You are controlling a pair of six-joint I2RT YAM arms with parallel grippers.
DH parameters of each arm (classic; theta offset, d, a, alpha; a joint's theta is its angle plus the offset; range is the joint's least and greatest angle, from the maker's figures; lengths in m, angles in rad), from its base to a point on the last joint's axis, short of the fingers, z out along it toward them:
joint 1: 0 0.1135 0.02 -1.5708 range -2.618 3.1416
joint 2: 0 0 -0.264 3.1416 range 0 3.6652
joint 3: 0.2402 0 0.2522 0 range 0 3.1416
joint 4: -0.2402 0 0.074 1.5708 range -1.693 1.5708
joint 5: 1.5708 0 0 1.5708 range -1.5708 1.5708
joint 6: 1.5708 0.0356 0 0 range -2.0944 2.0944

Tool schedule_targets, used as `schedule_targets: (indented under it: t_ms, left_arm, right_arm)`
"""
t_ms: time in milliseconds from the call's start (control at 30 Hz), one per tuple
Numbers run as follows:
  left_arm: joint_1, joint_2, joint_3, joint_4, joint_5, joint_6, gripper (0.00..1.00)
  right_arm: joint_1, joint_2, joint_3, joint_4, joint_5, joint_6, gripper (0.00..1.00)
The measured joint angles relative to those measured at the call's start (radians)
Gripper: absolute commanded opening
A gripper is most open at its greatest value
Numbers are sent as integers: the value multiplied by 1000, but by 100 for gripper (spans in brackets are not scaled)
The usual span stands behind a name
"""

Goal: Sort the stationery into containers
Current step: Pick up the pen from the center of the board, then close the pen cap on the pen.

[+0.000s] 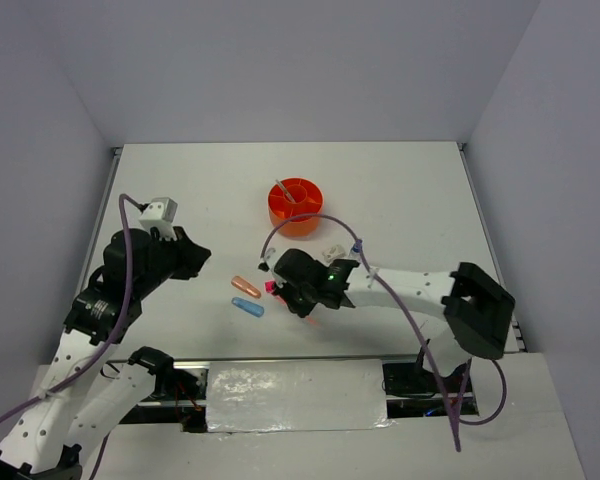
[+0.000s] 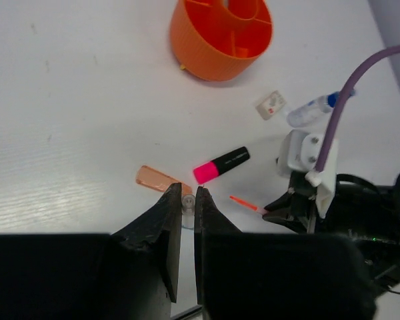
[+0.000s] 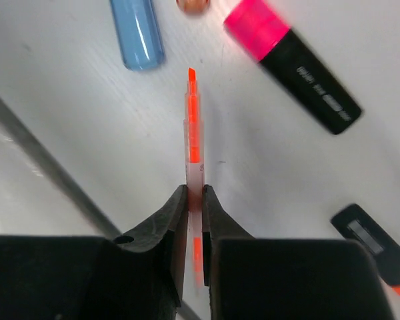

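Orange pen [image 3: 194, 127] clamped in right end effector [image 3: 195, 200], pink highlighter [image 3: 293, 63] beside, left end effector [image 2: 187, 200] together.

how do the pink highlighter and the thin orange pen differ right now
The pink highlighter is thick, with a black body and pink end; the thin orange pen is slim and orange with a whitish section. The highlighter lies free on the table, while the pen is pinched in the right end effector. Both sit outside the orange tub.

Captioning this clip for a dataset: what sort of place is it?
Probably a robotics lab test cell, not an office: a bare white table walled by plain grey panels, two arms bolted at its near edge, and a few stationery items around an orange tub.
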Motion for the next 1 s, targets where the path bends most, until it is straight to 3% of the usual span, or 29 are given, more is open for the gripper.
schedule_targets:
  t_ms: [167,400,500,700,1000]
  left_arm:
    - [0,-57,-26,126,144,-68,0]
    - [0,-216,-143,483,320,-320,0]
    - [0,-208,-175,620,382,-415,0]
    - [-1,-138,-175,735,487,-519,0]
    - [-2,-45,-38,602,560,-487,0]
  right_arm:
    - [13,-260,-48,43,17,101,0]
    - [72,-683,-357,423,-27,323,0]
    - [150,-711,-393,571,-26,349,0]
    - [220,-697,-390,716,-27,306,0]
    - [224,-668,-311,692,46,181,0]
